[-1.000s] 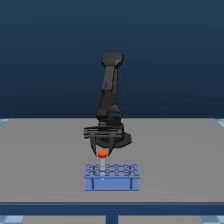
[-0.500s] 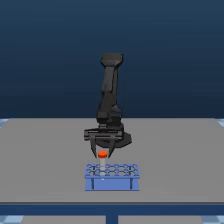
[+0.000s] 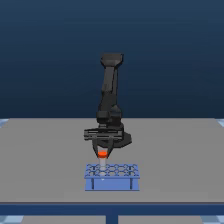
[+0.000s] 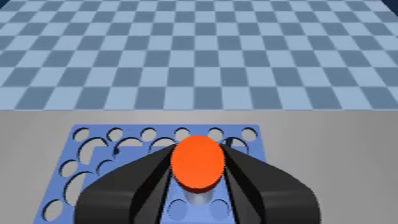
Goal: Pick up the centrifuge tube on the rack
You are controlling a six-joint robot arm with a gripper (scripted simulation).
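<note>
We see the black two-fingered gripper [image 3: 103, 151] of the dark six-joint arm [image 3: 110, 95] closed narrowly on the small pale translucent centrifuge tube [image 3: 103, 154] with its flat round orange-red cap, one finger on each side of it. In the exterior view the tube hangs just above the low light-blue rectangular rack [image 3: 111, 176] with its rows of round holes, over the end at that view's left. In the wrist view the orange cap [image 4: 197, 161] sits between the dark fingers [image 4: 133, 185], with the rack [image 4: 107, 142] below. The rack stands on a plain grey table [image 3: 45, 160]. We can read no writing, labels or brands anywhere
</note>
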